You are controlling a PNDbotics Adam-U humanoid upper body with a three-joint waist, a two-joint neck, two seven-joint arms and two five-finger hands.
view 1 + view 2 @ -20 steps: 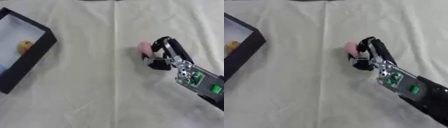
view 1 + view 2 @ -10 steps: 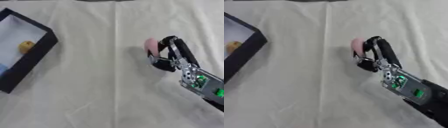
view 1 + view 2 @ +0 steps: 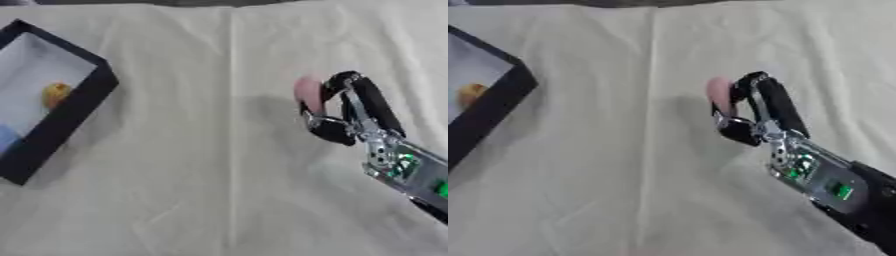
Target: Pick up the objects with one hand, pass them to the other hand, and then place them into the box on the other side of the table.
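pink thing (image 3: 308, 95): blurred, partly behind my fingers (image 3: 372, 97); I cannot tell what it is.
box (image 3: 66, 117): its left part is cut by the picture's edge.
yellow thing (image 3: 56, 94): in the box, too blurred to name.
blue patch (image 3: 7, 137): cut by the left edge.
my right arm (image 3: 842, 192): runs out at the lower right corner.

Box (image 3: 66, 122) is sitting at the far left edge of the cloth-covered table (image 3: 201, 190), with a small round item (image 3: 56, 94) lying inside it. Right hand (image 3: 350, 107) is reaching in from the lower right, right of the cloth's centre crease, well apart from the box. An oval object (image 3: 308, 95) is sitting on the hand's left side, between fingers and thumb.
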